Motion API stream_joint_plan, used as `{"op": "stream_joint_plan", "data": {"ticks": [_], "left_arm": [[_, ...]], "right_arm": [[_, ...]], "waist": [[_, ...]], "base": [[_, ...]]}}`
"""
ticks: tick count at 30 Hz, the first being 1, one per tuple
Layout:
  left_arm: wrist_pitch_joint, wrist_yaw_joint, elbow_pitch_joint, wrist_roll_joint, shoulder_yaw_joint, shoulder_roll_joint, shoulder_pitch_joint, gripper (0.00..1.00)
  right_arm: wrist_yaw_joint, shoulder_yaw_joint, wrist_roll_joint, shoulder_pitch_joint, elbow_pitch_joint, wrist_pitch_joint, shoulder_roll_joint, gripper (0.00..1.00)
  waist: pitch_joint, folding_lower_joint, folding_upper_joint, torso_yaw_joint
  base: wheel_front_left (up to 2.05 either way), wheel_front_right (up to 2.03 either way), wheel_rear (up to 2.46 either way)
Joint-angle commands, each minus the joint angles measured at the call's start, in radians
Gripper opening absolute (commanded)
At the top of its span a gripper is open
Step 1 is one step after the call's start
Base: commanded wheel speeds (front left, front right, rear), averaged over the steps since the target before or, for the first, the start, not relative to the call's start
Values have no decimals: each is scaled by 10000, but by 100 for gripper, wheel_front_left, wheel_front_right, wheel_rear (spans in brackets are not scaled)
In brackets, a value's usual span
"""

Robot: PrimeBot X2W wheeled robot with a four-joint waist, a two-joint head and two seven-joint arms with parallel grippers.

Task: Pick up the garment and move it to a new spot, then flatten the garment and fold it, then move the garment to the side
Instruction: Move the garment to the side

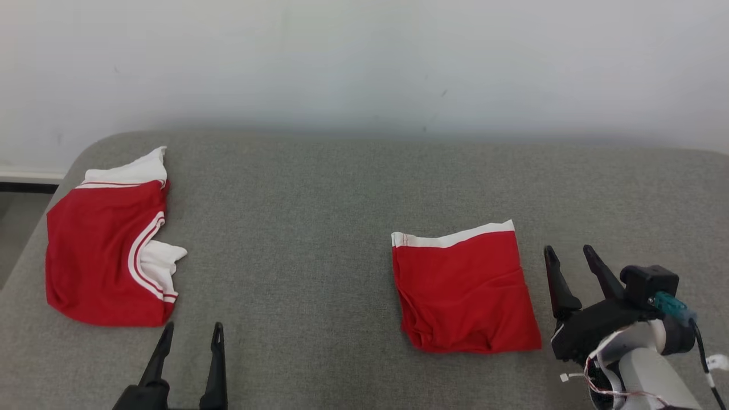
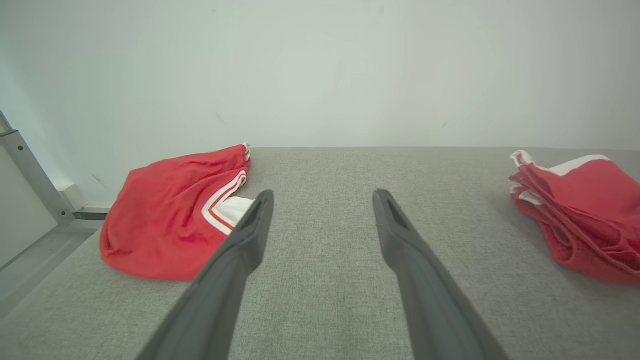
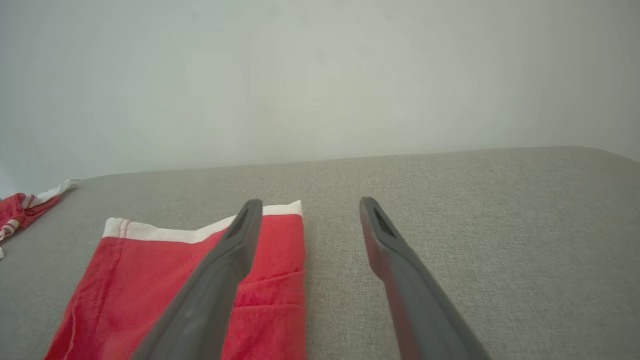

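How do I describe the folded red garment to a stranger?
On the grey padded surface, look right of centre, beside the right pincer. The folded garment is a neat red rectangle with one white band; the other red garment, far left, lies rumpled.

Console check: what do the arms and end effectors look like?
Both the left end effector and right end effector have two long, tapering dark grey fingers with slotted tips. Behind the right one: black housing, black camera block, teal connector, black cable, thin red-and-white wires, pale grey forearm.
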Motion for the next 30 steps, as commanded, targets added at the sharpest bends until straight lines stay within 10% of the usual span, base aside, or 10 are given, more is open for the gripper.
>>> {"op": "stream_joint_plan", "data": {"ticks": [1, 16, 17, 18, 19, 21, 30], "left_arm": [[-36, 3, 49, -70, -83, -4, -252, 100], [-36, 9, 225, -273, -359, -43, -968, 100], [-36, 10, 234, -265, -354, -44, -981, 100], [-36, 10, 234, -265, -354, -44, -981, 100], [-36, 24, 239, -272, -337, -46, -1000, 100], [-36, 39, 239, -296, -329, -47, -1037, 100], [-35, 22, 71, -360, -364, -53, -1330, 100]], "right_arm": [[-24, 115, -23, -408, 517, 124, -132, 100], [-24, 1719, 546, -2067, 4595, 341, -91, 100], [-24, 1882, 702, -2039, 4698, 437, -24, 65], [-24, 1882, 702, -2039, 4698, 437, -24, 65], [-24, 2054, 852, -2025, 4748, 493, 42, 31], [-23, 2321, 1065, -2111, 4712, 362, -43, 0], [-27, 3134, 1429, -3302, 4625, 69, -1021, 0]], "waist": [[432, 0, 0, 348], [1415, 0, 0, 836], [1423, 0, 0, 820], [1423, 0, 0, 820], [1430, 0, 0, 784], [1439, 0, 0, 704], [1916, 0, 0, 302]], "base": [[0, 0, 0], [0, 0, 0], [0, 0, 0], [0, 0, 0], [0, 0, 0], [0, 0, 0], [0, 0, 0]]}}
